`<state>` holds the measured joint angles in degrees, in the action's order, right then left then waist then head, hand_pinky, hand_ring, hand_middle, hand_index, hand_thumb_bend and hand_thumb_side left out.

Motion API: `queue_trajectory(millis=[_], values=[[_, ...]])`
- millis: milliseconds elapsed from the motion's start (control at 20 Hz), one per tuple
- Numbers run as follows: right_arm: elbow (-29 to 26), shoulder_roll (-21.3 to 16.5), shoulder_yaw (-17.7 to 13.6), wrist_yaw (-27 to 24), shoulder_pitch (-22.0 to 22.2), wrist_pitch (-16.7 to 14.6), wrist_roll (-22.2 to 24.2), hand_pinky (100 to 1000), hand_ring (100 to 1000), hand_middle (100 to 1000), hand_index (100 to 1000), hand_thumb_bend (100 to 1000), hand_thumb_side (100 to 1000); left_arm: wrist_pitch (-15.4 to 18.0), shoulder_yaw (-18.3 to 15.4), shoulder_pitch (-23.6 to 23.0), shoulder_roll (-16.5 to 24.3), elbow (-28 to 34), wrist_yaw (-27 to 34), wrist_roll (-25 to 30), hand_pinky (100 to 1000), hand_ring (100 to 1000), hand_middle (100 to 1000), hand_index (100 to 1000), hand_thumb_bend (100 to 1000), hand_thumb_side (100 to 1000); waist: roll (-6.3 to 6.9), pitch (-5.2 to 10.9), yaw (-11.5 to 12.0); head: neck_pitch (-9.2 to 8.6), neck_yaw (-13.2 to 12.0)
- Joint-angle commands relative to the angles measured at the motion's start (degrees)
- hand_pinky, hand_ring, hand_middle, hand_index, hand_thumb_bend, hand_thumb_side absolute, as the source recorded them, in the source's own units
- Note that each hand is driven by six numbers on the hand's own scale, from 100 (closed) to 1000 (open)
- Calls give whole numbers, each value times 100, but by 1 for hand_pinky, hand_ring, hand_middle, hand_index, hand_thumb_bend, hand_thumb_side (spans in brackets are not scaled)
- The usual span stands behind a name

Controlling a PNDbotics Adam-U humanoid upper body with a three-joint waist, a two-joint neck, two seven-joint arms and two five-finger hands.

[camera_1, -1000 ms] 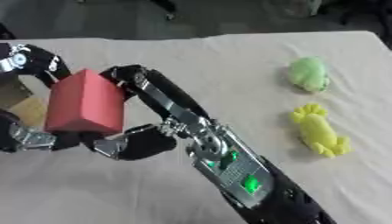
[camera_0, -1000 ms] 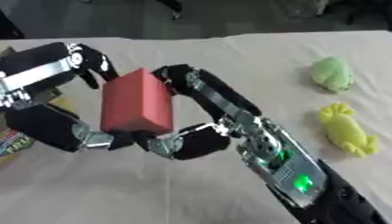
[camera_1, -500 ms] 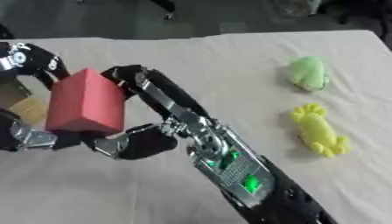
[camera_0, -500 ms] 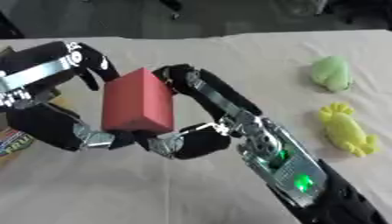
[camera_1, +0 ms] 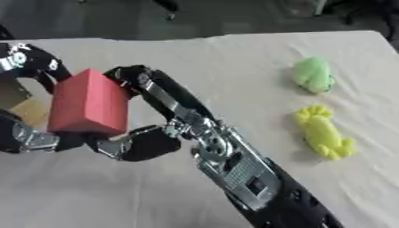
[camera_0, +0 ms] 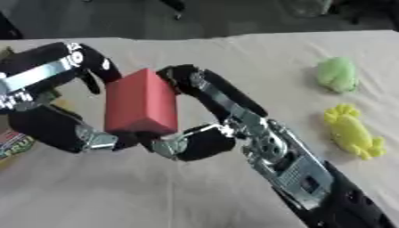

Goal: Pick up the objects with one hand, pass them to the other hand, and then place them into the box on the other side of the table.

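Red block at center left is being grasped by both left robot hand and right robot hand above the surface.

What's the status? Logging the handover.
Left hand and right hand both curled on red rectangular block, held above table. Green and yellow soft toys waiting right. Nothing blocking.

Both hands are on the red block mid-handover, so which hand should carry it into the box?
Left. The left hand already wraps the red rectangular block from the box's side, where a cardboard box shows at the left edge. The right hand reaches across from the right and would likely have further to go.
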<state>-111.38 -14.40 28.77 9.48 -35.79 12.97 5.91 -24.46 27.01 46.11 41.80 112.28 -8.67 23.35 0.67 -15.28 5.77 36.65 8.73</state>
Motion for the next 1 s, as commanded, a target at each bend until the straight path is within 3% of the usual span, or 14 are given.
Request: queue_trajectory(millis=[50, 500, 1000], values=[[-104, 16, 80, -60, -98, -57, 59, 753, 569, 527, 627, 318, 195, -48, -116, 65, 148, -53, -68, -131, 642, 684, 492, 432, 313, 308, 10, 80, 7, -33, 5], [-83, -2, 55, 15, -79, -158, 161, 777, 614, 583, 700, 435, 285, 14, -132, 39, 174, -68, -124, -184, 639, 675, 479, 406, 347, 291, 10, 77, 8, -64, 4], [-83, -56, -43, 21, -48, -506, 431, 794, 659, 635, 770, 453, 306, 51, -168, -32, 227, -109, -138, -224, 628, 650, 458, 395, 383, 250, 13, 69, -9, -96, -7]])
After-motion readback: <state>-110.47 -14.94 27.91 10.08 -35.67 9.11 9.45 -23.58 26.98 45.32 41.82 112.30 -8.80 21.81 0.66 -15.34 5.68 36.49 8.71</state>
